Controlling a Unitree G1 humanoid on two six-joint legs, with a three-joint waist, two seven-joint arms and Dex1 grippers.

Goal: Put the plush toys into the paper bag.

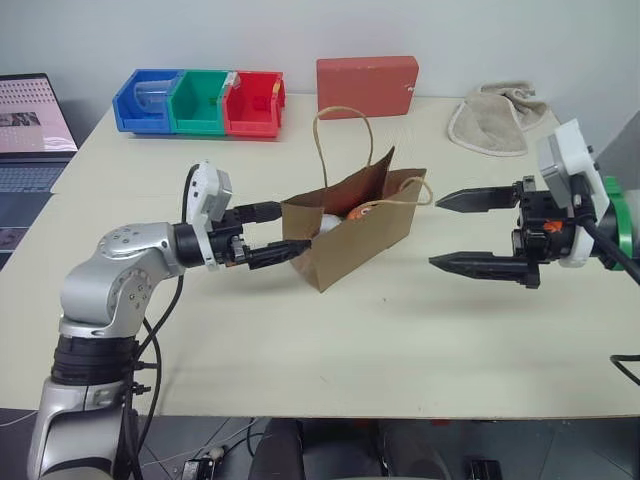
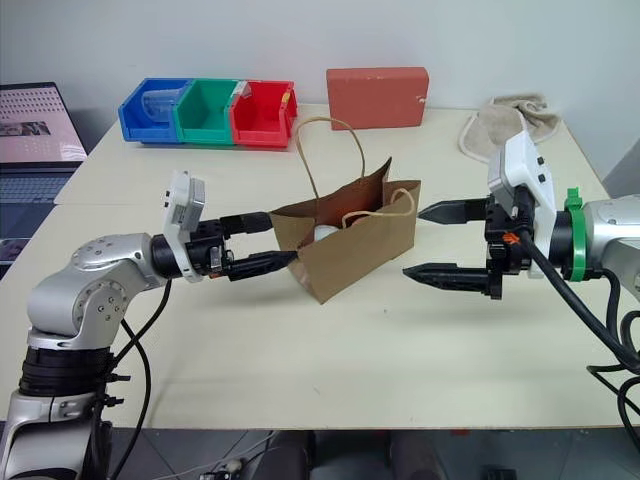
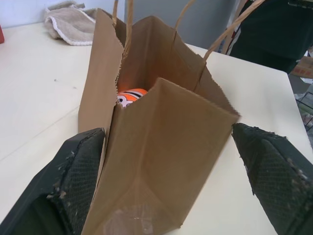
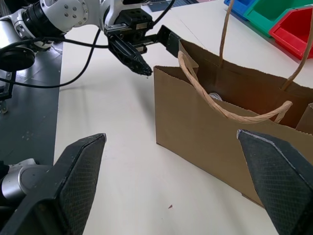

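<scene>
The brown paper bag (image 1: 355, 225) stands upright and open in the middle of the table, its cord handles up. Inside it I see the orange plush toy (image 3: 131, 95) and a bit of the white plush toy (image 4: 213, 96). My left gripper (image 1: 290, 230) is open, level, with its fingers on either side of the bag's narrow left end; I cannot tell whether they touch the paper. My right gripper (image 1: 436, 231) is open and empty, hanging a short way off the bag's right end and pointing at it.
A red block (image 1: 367, 85) and a row of blue, green and red bins (image 1: 200, 100) stand at the back. A beige cloth (image 1: 495, 118) lies at the back right. A laptop (image 1: 30, 120) sits beyond the table's left edge.
</scene>
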